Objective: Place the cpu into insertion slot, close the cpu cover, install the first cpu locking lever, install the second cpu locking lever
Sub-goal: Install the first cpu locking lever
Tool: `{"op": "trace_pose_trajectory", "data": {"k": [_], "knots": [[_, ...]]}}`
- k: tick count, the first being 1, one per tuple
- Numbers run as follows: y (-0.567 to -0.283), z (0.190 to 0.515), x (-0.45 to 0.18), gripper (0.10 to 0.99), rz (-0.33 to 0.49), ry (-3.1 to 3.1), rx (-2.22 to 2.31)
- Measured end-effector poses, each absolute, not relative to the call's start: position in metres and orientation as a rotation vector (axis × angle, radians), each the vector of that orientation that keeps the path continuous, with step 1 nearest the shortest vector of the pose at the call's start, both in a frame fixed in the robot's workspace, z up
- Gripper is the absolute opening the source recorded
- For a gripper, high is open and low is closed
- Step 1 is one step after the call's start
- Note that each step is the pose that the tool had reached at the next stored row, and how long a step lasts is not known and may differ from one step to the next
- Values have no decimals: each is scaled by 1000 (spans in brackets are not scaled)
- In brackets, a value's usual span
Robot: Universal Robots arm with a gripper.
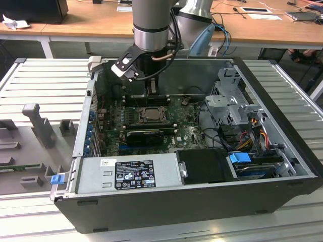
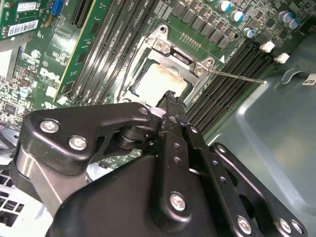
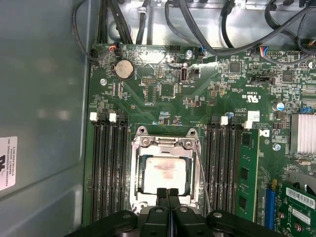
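Claw (image 3: 168, 191) fingers are pressed together with nothing between them, and their tips hang just over one edge of the chip (image 3: 164, 173) in both wrist views. The chip, a pale square with a smudged face, lies flat in the socket (image 3: 135, 195) on the green board (image 3: 163, 103). The silver cover (image 3: 165, 144) lies down around the chip, whose face shows through the cover's window. In the second wrist view a thin wire lever (image 2: 237, 76) reaches out from a corner of the cover across the long black memory slots (image 2: 232, 64). I cannot tell whether the claw tips touch the chip or the cover.

In the exterior view the arm (image 1: 151, 25) comes down from the far side into an open computer case (image 1: 202, 212) that lies on a slatted metal table (image 1: 40, 80). The socket sits in the middle of the case, slightly to the exterior view's left, with the claw at its far edge. A grey power supply (image 1: 131, 174) fills the near left corner of the case, and drive cages and coloured cables (image 1: 252, 131) are on the exterior view's right. A grey holder (image 1: 38, 123) stands on the table to the left of the case.
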State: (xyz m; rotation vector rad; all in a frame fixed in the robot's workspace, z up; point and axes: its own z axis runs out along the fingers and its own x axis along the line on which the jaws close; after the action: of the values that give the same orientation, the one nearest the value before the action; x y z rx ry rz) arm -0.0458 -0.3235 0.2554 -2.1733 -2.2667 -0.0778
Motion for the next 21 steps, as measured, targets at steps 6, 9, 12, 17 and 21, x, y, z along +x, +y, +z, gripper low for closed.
{"op": "trace_pose_trajectory", "data": {"k": [6, 9, 12, 17, 21], "knots": [[-324, 256, -46, 106, -78, -2266, -2174], [-324, 257, -46, 106, -78, -2266, -2174], [-324, 259, -46, 106, -78, -2266, -2174], [-324, 264, -46, 106, -78, -2266, -2174], [-323, 266, -46, 106, -78, -2268, -2172]]}}
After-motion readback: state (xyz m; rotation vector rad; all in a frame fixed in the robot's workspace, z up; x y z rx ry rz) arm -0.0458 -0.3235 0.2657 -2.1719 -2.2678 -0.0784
